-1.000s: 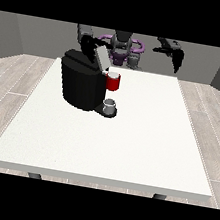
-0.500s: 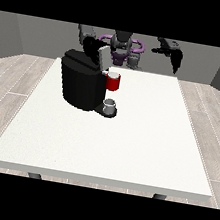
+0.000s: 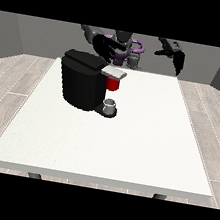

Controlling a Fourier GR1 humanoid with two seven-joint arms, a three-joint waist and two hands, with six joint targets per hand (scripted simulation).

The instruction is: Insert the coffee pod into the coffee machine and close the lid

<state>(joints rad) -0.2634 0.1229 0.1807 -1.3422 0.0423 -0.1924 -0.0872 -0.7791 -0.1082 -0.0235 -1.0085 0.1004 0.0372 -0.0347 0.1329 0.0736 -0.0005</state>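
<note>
A black coffee machine [image 3: 81,84] stands on the white table [image 3: 126,145] at the left of its middle. Its grey lid [image 3: 113,72] lies down flat over the red pod holder [image 3: 113,84]. I see no separate coffee pod. A small grey cup [image 3: 110,106] stands on the machine's base. The hand at the view's left [image 3: 106,47] hovers just above and behind the lid with its fingers spread. The hand at the view's right [image 3: 177,58] hangs raised over the table's far right edge, fingers relaxed and pointing down, holding nothing.
The robot's torso [image 3: 126,49] stands behind the table's far edge. The table's front and right parts stretch wide and white. Wooden floor surrounds the table.
The lid stood raised before and now lies down flat over the red holder. The hand at the view's left has let go of the lid and now hovers above and behind it. The other hand barely moved.
</note>
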